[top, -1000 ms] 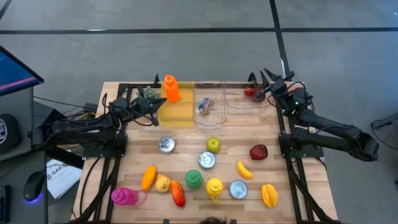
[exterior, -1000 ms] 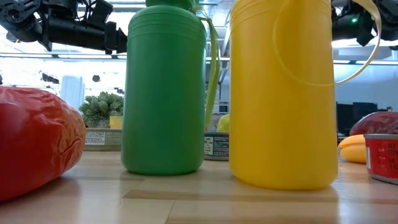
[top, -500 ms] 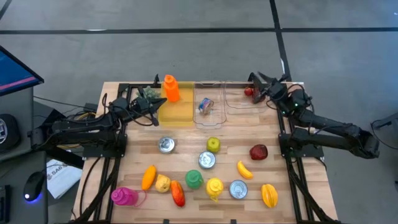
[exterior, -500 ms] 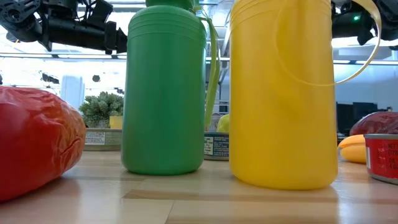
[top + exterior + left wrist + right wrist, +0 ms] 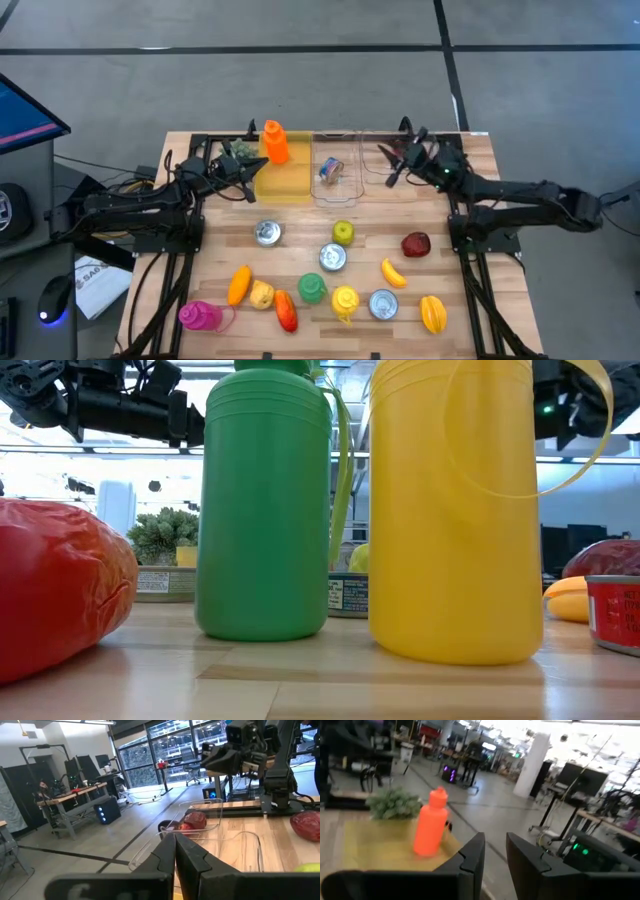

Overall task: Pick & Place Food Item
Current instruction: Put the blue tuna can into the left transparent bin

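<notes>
A: A pale wooden surface [image 5: 215, 262] stands on a grey floor, with an open workshop behind it. Start at the left.

B: The left hand [image 5: 248, 190] hangs by the yellow tray [image 5: 285, 180], its fingers pressed together on nothing. That arm is only waiting.

A: And the far right?

B: The right hand [image 5: 391, 166] hovers over the right-most clear bin [image 5: 375, 178]. Its own camera shows the fingers a little apart with nothing between them. From the left wrist camera, a red food piece [image 5: 193, 820] lies inside that bin, below the hand and clear of it.

A: So which step is this?

B: I'd judge the placing is done and the hand is free. The next move calls for going left, toward the other clear bin. The dark red fruit [image 5: 416, 243] lies nearest that arm.

A: Count it all, left to right.

B: There are four bottles: pink [image 5: 200, 316], orange [image 5: 275, 142] on the yellow tray, green [image 5: 312, 289] and yellow [image 5: 345, 300]. I count one small plant [image 5: 238, 151] and three upright tins [image 5: 268, 233], [image 5: 333, 257], [image 5: 384, 303]. A fourth metal thing [image 5: 330, 170] lies in the other clear bin. Seven loose foods are out front: an orange one [image 5: 238, 284], a yellow one [image 5: 262, 294], a red pepper [image 5: 286, 310], a green apple [image 5: 343, 233], a banana [image 5: 392, 272], that dark red fruit and a yellow fruit [image 5: 433, 313].
</notes>
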